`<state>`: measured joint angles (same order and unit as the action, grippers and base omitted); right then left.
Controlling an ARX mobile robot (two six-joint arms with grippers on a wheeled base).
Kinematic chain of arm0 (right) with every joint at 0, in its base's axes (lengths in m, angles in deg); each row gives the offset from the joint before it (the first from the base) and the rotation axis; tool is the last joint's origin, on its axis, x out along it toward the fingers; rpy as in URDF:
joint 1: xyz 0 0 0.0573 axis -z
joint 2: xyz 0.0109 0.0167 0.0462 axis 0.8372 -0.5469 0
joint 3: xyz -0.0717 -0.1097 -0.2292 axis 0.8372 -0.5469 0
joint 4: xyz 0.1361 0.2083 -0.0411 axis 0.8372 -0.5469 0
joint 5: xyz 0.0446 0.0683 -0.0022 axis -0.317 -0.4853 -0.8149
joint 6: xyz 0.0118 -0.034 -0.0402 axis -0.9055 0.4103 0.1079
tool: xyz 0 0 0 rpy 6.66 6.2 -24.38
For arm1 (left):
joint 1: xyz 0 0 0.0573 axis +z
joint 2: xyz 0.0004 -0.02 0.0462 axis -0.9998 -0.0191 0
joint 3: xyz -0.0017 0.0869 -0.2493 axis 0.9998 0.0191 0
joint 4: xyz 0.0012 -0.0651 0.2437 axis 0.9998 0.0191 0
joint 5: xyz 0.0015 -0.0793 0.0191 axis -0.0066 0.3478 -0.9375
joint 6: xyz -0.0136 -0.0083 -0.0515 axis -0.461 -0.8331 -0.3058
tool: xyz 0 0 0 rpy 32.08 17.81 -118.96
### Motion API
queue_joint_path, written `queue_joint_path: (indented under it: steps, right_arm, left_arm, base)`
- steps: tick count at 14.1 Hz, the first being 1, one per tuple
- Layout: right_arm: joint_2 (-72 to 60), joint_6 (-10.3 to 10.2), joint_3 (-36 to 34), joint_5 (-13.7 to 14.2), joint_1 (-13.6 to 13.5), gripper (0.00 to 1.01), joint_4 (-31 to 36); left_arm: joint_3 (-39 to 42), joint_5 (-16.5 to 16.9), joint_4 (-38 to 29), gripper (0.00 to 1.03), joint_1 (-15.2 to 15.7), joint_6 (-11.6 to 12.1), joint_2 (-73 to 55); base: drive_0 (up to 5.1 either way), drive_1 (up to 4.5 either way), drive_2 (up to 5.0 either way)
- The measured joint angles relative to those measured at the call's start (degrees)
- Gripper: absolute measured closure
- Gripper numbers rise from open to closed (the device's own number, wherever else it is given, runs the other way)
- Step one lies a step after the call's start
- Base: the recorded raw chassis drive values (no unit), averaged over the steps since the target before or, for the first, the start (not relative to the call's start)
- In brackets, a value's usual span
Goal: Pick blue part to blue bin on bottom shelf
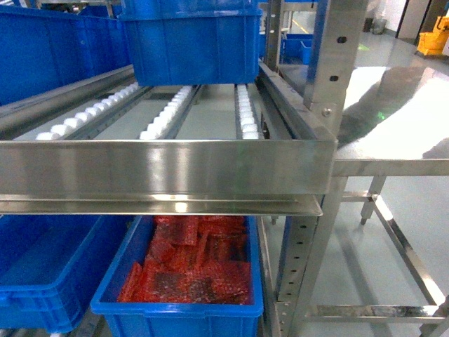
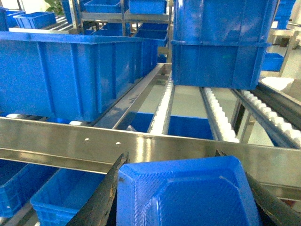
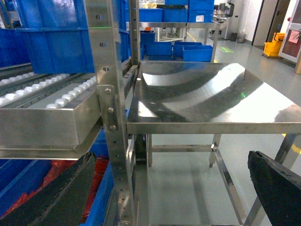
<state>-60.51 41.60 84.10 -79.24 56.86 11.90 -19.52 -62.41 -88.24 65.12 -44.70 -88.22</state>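
In the left wrist view my left gripper [image 2: 171,157] is shut on the blue part [image 2: 188,197], a flat moulded blue plastic piece with bevelled corners that fills the gap between both dark fingers. It hangs just in front of the upper shelf's shiny front rail [image 2: 141,146], which carries two small screws. On the rollers behind the rail stand a large blue bin [image 2: 61,70] at the left and a stacked blue bin [image 2: 216,61] at the middle. My right gripper [image 3: 171,157] is open and empty beside the perforated upright [image 3: 110,117]. Neither gripper shows in the head view.
Under the rail [image 1: 161,172] a blue bin of red packets [image 1: 182,281] sits beside another blue bin [image 1: 42,274]. A stainless table [image 3: 202,94] with thin legs stands to the right of the rack. White roller tracks [image 1: 245,112] run back along the shelf.
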Motion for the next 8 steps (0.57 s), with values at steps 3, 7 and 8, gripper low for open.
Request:
queue_joint_path:
  steps: [3,7,8]
  right_arm:
    - [0.0,0.0,0.0,0.0,0.0,0.03,0.1]
    - [0.0,0.0,0.0,0.0,0.0,0.03,0.3]
    - [0.0,0.0,0.0,0.0,0.0,0.03,0.1]
  left_arm:
    - [0.0,0.0,0.0,0.59,0.0,0.0,-0.1]
    - [0.0,0.0,0.0,0.59,0.0,0.0,0.0]
    - [0.0,0.0,-0.1,0.59,0.0,0.0,0.0]
  base:
    - [-5.0,2.50,2.5]
    - [-4.9,2.52,2.5]
    - [-5.1,2.40,2.4]
